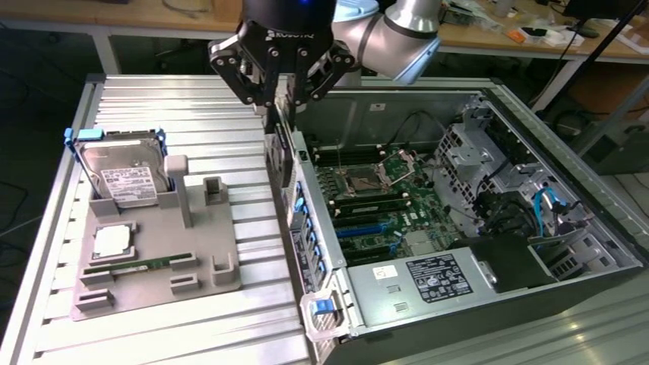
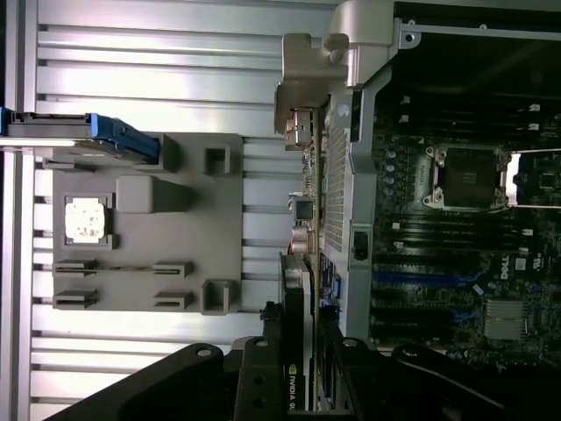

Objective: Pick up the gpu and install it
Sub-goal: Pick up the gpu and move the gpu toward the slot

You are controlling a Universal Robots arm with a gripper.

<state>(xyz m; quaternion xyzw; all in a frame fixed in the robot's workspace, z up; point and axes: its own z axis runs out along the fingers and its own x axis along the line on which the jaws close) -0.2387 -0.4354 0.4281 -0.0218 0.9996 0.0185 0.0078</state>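
The gpu point(image 1: 277, 148) hangs edge-on from the jaws, which are closed on its upper edge. It is right at the rear wall of the computer case point(image 1: 487, 308), on the exterior view's left of the motherboard point(image 1: 375, 205). It looks like a thin dark slab; in the wrist view its black edge point(image 2: 296, 307) carries an NVIDIA label. The broad faces and the bracket cannot be made out.
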